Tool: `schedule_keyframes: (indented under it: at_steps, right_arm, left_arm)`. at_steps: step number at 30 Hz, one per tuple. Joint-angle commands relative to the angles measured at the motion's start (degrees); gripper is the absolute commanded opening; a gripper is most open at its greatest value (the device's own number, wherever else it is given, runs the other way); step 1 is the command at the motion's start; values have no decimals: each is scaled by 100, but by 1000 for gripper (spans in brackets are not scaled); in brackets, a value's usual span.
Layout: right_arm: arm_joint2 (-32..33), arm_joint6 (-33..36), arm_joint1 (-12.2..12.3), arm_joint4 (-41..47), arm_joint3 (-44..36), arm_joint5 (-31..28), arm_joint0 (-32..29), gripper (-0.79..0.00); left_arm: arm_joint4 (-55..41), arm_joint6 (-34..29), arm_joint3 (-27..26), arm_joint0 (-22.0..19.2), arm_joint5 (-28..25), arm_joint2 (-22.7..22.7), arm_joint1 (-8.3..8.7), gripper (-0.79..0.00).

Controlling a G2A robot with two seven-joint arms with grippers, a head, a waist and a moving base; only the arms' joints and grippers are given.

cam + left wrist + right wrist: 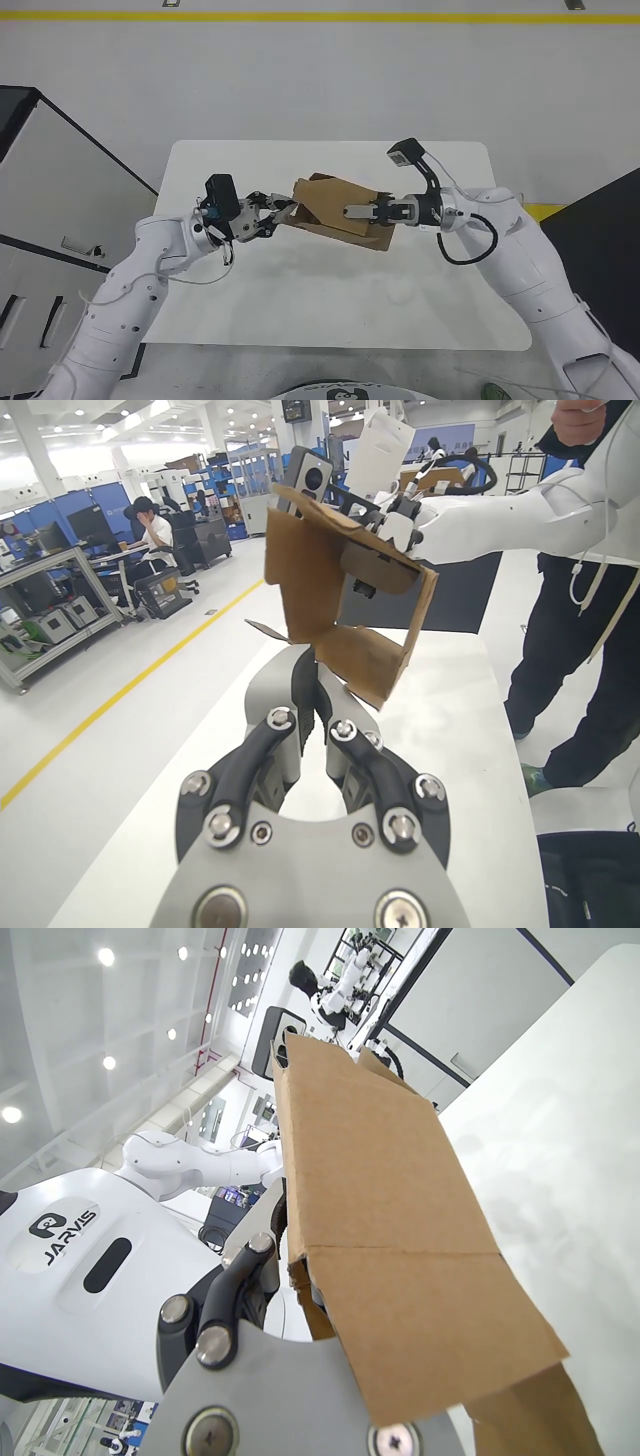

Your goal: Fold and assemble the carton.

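Carton: the brown carton (330, 200) is hanging between the two arms and, going by the left wrist view, appears to be sitting clear of the white worktop (350, 300). It is opened into a rough, skewed tube (300, 565), with loose flaps sticking out at its ends.

Left gripper: the left gripper (307, 660) is closing narrow on the edge of a flap at the carton's lower near corner, with the board pinched between its dark pads.

Right gripper: the right gripper (352, 212) is coming in at the opposite end. One finger is lying over the upper panel and a dark part is showing beneath that panel, so it seems to be clamping that wall (380, 1188).

Inside the carton: the tube is standing open at both ends, and nothing is showing in it apart from that dark part under the upper panel.

Handling, as a judgement: the carton is looking light. The thin board is probably acting stiff across each panel but giving way readily along the scored creases, and its matte face is likely offering fair friction. The flap edges are looking like the weak spots, prone to tearing or creasing if pulled hard.

Where to hold: taking the board on a full panel close to a crease is looking safer than gripping at flap tips, so that the tube is squaring up rather than collapsing.
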Motion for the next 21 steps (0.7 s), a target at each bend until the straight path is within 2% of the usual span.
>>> schedule_keyframes:
  at_steps: [1, 10, 21]
  right_arm:
    - [22, -7, 2, 6, -20, -14, -14, -785]
    - [79, -58, 2, 22, -66, -110, -64, -785]
    - [-60, -157, -44, -27, 52, 7, 20, -785]
  left_arm:
    - [-2, -9, 20, 29, 33, -67, 8, -785]
    - [-30, -46, -24, 151, -109, -73, 20, -785]
    - [-30, 2, -198, 64, -322, 155, -9, -785]
